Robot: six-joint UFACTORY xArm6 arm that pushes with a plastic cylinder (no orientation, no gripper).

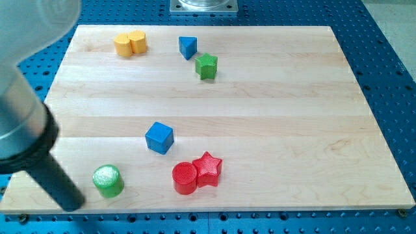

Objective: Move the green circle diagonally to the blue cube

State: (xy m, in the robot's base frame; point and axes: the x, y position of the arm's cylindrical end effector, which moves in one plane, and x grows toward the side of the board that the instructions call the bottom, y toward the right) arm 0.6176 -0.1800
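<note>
The green circle point(108, 180) stands near the board's bottom left corner. The blue cube point(159, 137) lies up and to the right of it, with a gap between them. My rod comes in from the view's left, and my tip point(74, 203) rests just left of and slightly below the green circle, a short gap away.
A red circle point(184, 178) and a red star point(208, 168) touch each other right of the green circle. A blue triangle point(188, 46), a green star point(207, 65) and a yellow block point(130, 43) lie near the top. The wooden board point(292, 130) sits on a blue perforated table.
</note>
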